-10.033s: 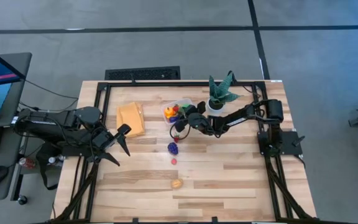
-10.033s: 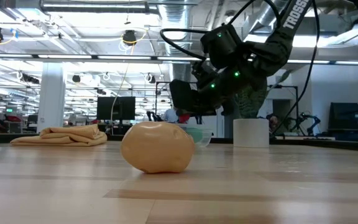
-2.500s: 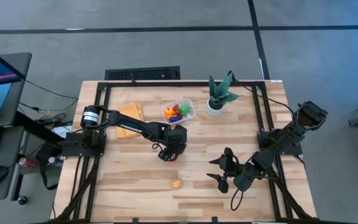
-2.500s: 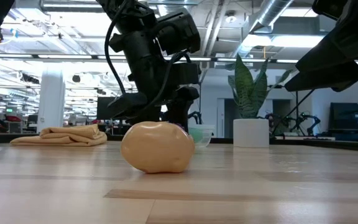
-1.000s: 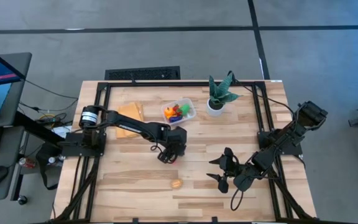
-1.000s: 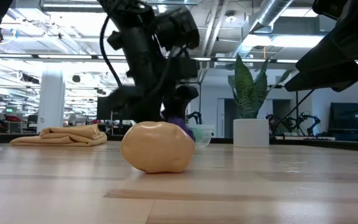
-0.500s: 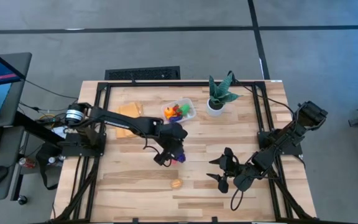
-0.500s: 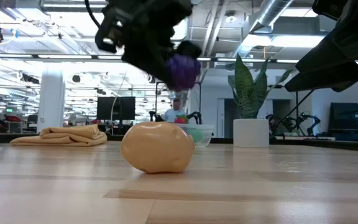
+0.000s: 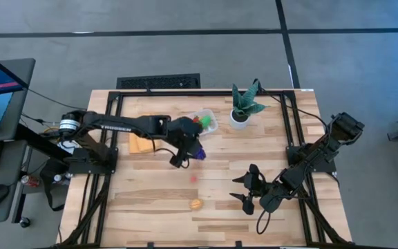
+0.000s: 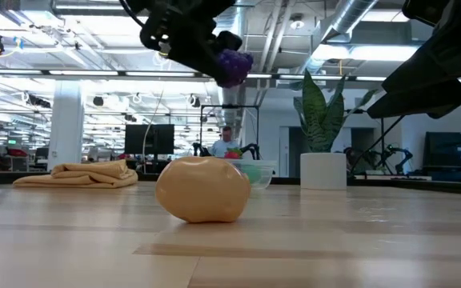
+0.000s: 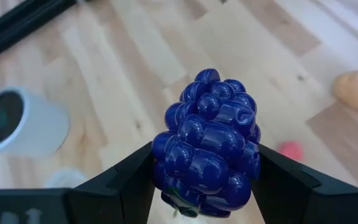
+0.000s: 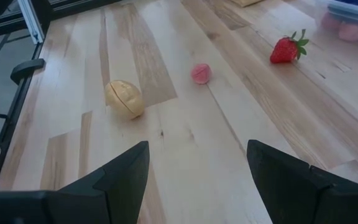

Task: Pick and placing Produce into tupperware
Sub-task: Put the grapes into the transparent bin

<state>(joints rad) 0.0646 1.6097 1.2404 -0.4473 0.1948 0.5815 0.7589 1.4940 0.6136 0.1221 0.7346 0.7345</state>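
Potted plant (image 9: 242, 107) crowds the tupperware (image 9: 204, 122); some bare wood (image 9: 150, 200) elsewhere.

A glossy deep-purple bunch of toy grapes (image 11: 209, 144) shows against the pale striped wood-plank table (image 12: 241, 134). On it lie a tan rounded toy piece (image 12: 125, 98), a small pink ball (image 12: 201, 73) and a red green-leafed strawberry (image 12: 286, 50). A folded tan-yellow cloth (image 10: 82, 174) and a white plant pot (image 10: 323, 170) show too.

Light: bright, even, from ceiling strips in low view | Shadows: soft under my arms | Glare: faint on surface (image 9: 254, 149) | Blur: white pot (image 11: 27, 121) and background behind grapes (image 11: 207, 143) soft
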